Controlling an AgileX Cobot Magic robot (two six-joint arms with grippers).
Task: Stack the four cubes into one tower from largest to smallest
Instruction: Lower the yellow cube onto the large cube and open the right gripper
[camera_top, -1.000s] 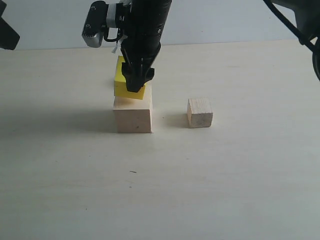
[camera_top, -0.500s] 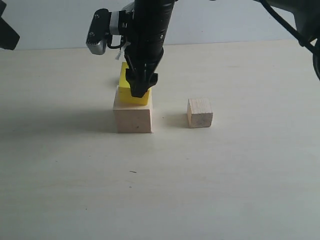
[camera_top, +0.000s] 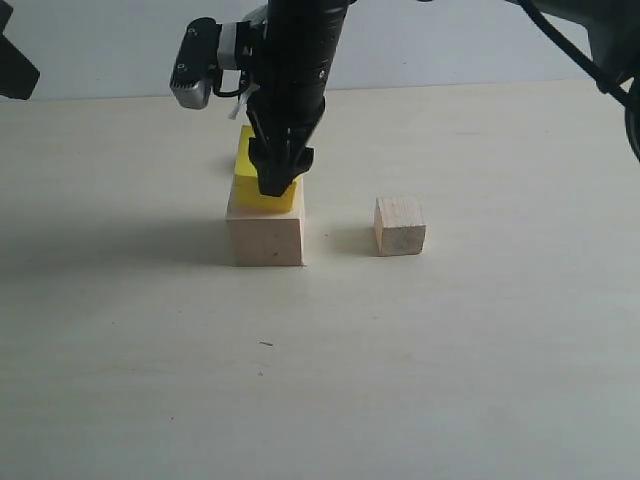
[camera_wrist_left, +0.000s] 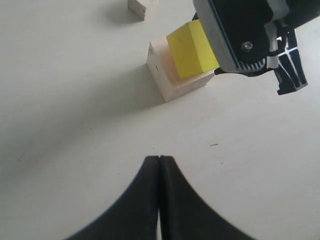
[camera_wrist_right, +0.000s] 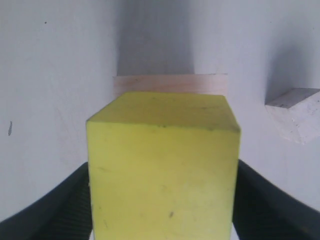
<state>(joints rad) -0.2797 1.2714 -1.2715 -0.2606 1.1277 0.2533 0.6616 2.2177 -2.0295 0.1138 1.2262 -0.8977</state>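
Slip risk, yellow cube (camera_top: 248, 180)
Our right gripper (camera_top: 275, 182) is clamping it off-centre on the wooden cube (camera_top: 265, 238); uneven release may drag it off, while our left gripper (camera_wrist_left: 159, 165) is resting closed.

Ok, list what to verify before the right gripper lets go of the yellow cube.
1. The yellow cube rests on the large wooden cube: ok.
2. It sits square and centred there: cannot tell.
3. The right gripper is closed on the yellow cube: ok.
4. The left gripper is shut, away from the yellow cube: ok.
5. The small wooden cube stands free on the table: ok.
6. The fourth cube is in view: not ok.
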